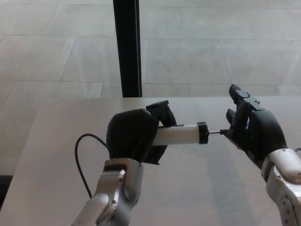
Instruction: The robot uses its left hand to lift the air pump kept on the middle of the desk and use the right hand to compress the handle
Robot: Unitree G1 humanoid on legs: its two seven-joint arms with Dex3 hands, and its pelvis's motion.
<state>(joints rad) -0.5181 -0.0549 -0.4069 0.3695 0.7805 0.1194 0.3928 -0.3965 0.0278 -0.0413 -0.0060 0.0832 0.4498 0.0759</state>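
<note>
The air pump (181, 134) has a white barrel with a black end cap and lies level above the desk (197, 188). My left hand (134, 136) is shut on its barrel near the left end. Only a short stub of the thin metal rod (215, 133) shows past the cap. My right hand (251, 131) holds the handle at the rod's end, close to the cap; the handle itself is hidden inside the palm. A black hose (82, 157) curls down from the pump at the left.
A black vertical post (127, 47) stands behind the desk's far edge. Grey floor tiles (211, 52) lie beyond it. The desk's far edge runs just behind both hands.
</note>
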